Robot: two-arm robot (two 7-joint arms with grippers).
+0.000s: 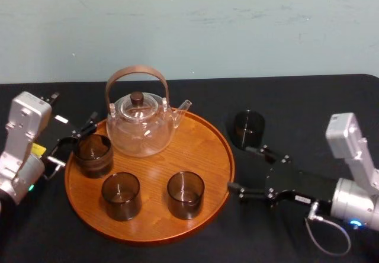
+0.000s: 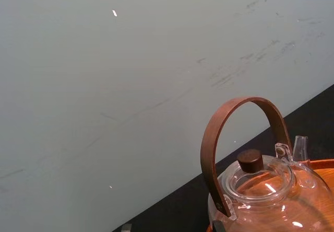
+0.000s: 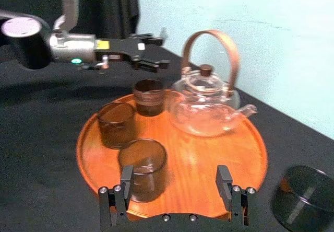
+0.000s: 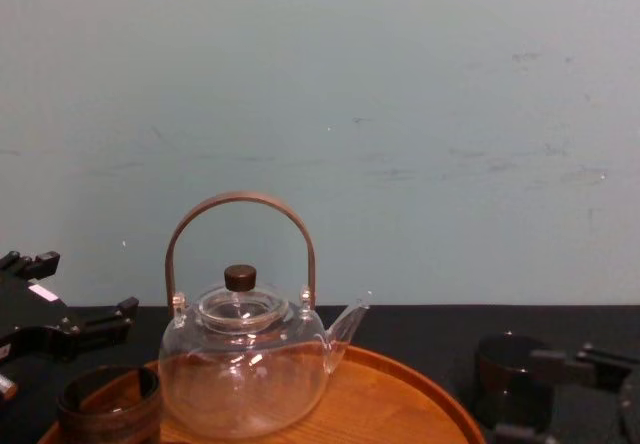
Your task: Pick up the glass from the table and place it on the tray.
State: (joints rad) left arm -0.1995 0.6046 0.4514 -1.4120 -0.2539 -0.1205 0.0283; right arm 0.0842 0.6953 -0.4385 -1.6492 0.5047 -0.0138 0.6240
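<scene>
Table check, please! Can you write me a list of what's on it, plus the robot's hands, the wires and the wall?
Surface: table, covered in flat black cloth.
Job's things: glass upright on the cloth, right of the tray, not yet on it.
Clutter: teapot, brown cup, left tumbler and right tumbler, all on the tray.
Grippers: left gripper, fingers open, by the brown cup; right gripper, fingers open and empty, beside the tray's right rim, nearer the robot than the glass.
Cables: grey loop at the right arm's wrist.
Surroundings: pale scuffed wall.
</scene>
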